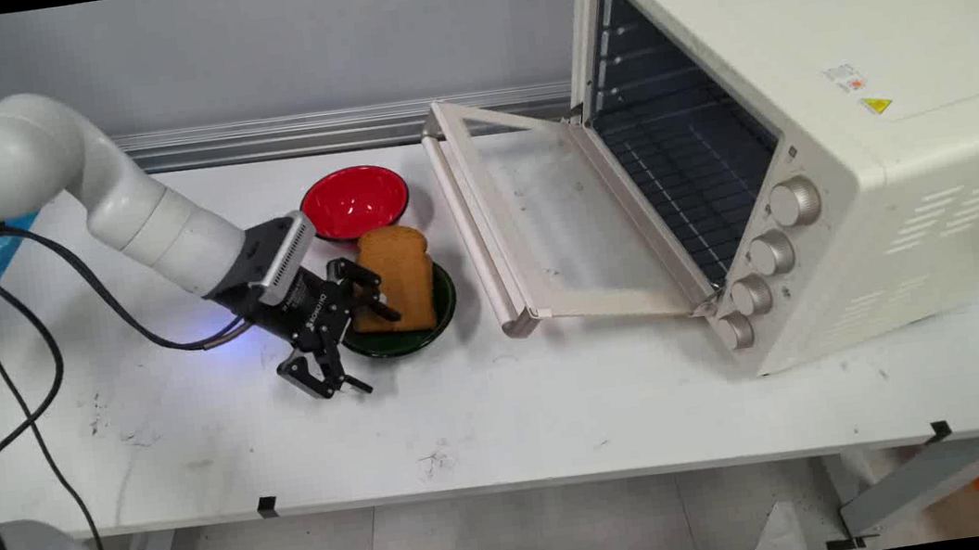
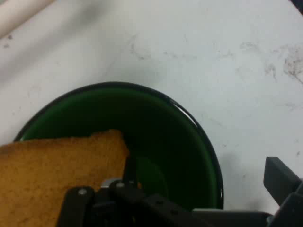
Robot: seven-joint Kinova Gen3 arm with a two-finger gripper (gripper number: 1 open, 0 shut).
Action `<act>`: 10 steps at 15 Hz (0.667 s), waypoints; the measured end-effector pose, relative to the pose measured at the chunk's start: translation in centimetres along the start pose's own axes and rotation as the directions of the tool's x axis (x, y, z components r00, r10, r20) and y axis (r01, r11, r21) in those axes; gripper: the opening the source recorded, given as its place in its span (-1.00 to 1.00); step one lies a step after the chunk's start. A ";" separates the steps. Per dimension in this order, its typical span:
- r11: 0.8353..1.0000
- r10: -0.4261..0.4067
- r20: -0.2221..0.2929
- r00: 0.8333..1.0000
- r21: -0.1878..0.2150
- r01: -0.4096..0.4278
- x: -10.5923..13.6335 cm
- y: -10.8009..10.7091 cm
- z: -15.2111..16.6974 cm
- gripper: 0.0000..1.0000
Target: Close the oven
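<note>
Where the arm reaches in from the left, the gripper point(image 1: 360, 347) has its fingers spread wide at a green bowl point(image 1: 443, 311) holding a bread slice point(image 1: 399, 272); a red bowl point(image 1: 354, 200) lies just beyond, and a toaster oven point(image 1: 803, 87) stands open at right. From the hand, one finger point(image 2: 129, 170) touches the slice point(image 2: 52, 170) inside the bowl point(image 2: 189, 142) on the tabletop point(image 2: 213, 52).

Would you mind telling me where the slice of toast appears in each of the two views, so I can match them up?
Main view: the toast slice stands in the green bowl, centre-left, just right of the gripper.
Hand view: the toast slice fills the lower left, beside one finger.
Shared landmark: the green bowl, its dark rim curving across the hand view's middle.
</note>
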 end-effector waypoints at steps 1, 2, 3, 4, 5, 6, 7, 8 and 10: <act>1.000 -0.002 -0.002 1.000 0.003 0.002 0.1 -0.1 -0.3 1.00; 1.000 -0.007 -0.004 1.000 0.005 0.007 0.2 -0.1 -0.7 1.00; 1.000 -0.011 -0.006 1.000 0.008 0.011 0.3 -0.2 -1.0 1.00; 1.000 -0.016 -0.008 1.000 0.010 0.016 0.3 -0.3 -1.2 1.00; 1.000 -0.025 -0.010 1.000 0.014 0.025 0.4 -0.4 -1.7 1.00; 0.999 -0.042 -0.014 0.999 0.020 0.042 0.6 -0.6 -2.3 1.00; 0.998 -0.058 -0.017 0.998 0.024 0.058 0.8 -0.7 -2.8 1.00; 0.996 -0.081 -0.020 0.996 0.030 0.082 0.9 -1.0 -3.4 1.00; 0.988 -0.148 -0.030 0.989 0.043 0.149 1.2 -1.6 -4.6 1.00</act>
